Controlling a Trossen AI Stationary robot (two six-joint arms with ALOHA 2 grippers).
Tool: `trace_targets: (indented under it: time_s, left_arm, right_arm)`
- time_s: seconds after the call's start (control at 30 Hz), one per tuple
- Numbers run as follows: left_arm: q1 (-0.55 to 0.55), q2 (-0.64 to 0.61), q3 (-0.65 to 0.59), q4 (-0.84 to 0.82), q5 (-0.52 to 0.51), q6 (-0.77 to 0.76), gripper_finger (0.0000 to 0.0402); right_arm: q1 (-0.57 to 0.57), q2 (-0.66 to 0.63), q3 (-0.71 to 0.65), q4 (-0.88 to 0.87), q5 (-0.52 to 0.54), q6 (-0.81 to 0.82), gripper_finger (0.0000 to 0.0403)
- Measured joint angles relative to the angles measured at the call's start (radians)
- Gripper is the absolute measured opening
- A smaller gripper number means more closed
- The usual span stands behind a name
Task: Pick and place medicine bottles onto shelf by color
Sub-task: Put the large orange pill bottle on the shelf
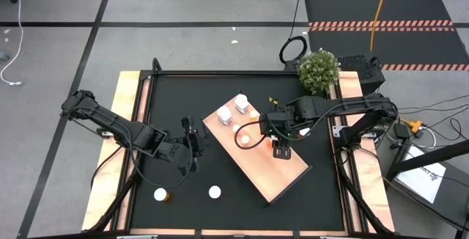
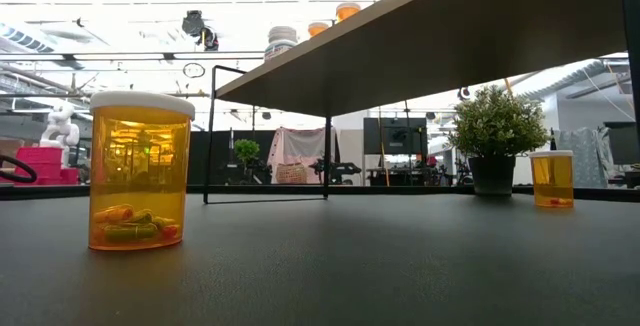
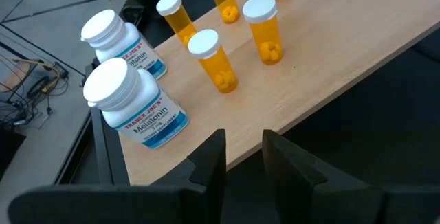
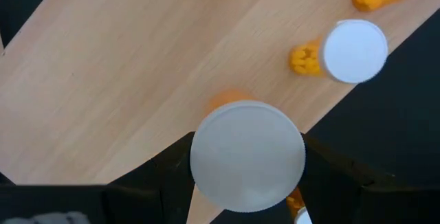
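Observation:
The shelf [image 1: 271,167] is a pale wood board set slantwise at mid table; in the low view the shelf [image 2: 450,36] stands raised above the mat. On its far end stand two white bottles [image 3: 134,107] and several orange bottles [image 3: 214,62]. Two more orange bottles [image 1: 160,193] [image 1: 214,192] stand on the black mat near the front edge. My right gripper [image 1: 281,149] is over the middle of the shelf, shut on an orange bottle [image 4: 247,154]. My left gripper [image 3: 242,162] is open, beside the shelf's left edge, touching nothing. My right gripper pinches an orange bottle at its white cap [image 4: 247,183], one finger [image 4: 168,165] on each side. The fingers come from above, pointing down, and the bottle stands upright below them. The cap hides the bottle's base, so whether it rests on the board cannot be told.
A potted plant [image 1: 319,70] stands at the table's far right corner. Wooden side rails [image 1: 128,92] run along both sides of the mat. Bare mat lies between the shelf and the front edge around the two loose bottles.

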Motion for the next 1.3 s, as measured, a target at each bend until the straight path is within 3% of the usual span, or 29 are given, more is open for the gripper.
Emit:
trace_targets:
  time_s: [0.8, 1.3]
  left_arm:
    - [0.0, 0.0, 0.0, 0.0, 0.0, 0.002, 0.0099]
    - [0.0, 0.0, 0.0, 0.0, 0.0, 0.002, 0.0099]
  right_arm:
    - [0.0, -0.002, -0.046, 0.019, 0.027, -0.023, 0.0212]
    - [0.0, 0.0, -0.049, 0.026, 0.022, -0.041, 0.0255]
